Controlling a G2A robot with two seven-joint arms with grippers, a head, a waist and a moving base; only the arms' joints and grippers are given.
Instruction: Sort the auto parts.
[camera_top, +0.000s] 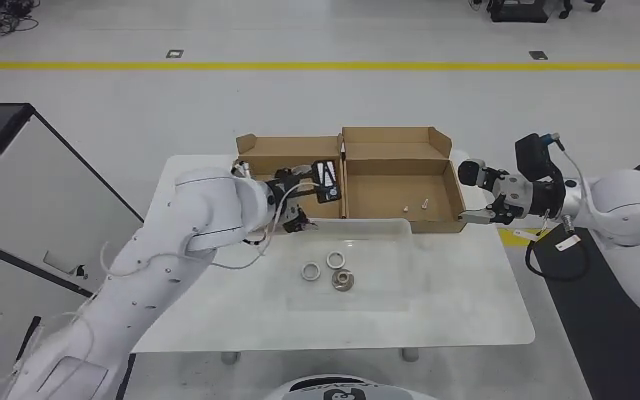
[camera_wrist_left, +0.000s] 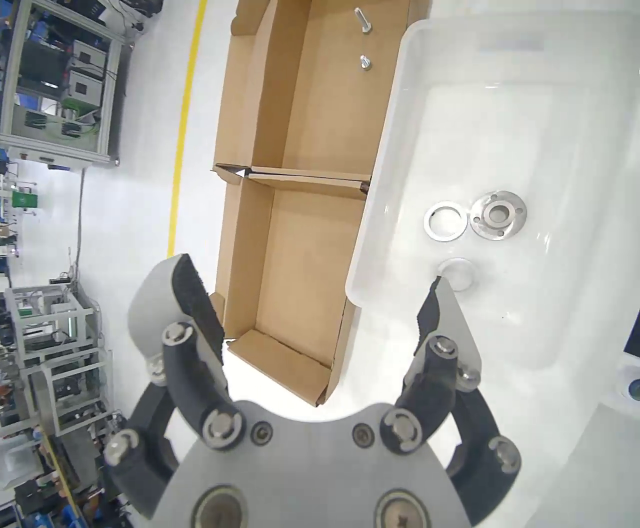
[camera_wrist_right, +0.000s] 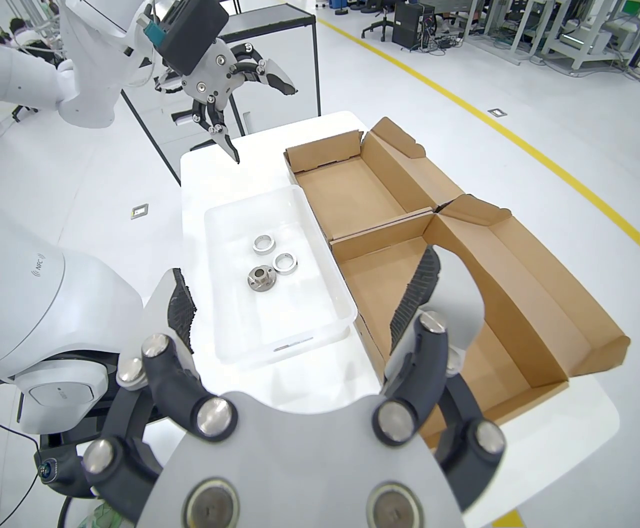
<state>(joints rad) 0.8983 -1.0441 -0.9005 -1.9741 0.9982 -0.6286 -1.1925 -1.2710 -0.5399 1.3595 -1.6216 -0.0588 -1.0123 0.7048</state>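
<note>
Flanged hub (camera_top: 342, 279) & 2 rings (camera_top: 312, 270) sit close together in clear tray (camera_top: 385, 290), top view. L gripper (camera_top: 300, 205) hangs above L carton (camera_top: 285, 148), R gripper (camera_top: 470, 195) at R carton (camera_top: 390, 190) outer end.
L wrist: jaws spread wide, nothing held; 2 bolts (camera_wrist_left: 366, 62) in R carton.
R wrist: jaws spread, empty; tray label (camera_wrist_right: 295, 343) unreadable.

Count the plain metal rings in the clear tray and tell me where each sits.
2. Both lie in the clear tray: the first ring right beside the flanged hub, the second ring a little apart from both. None seems hidden.
</note>
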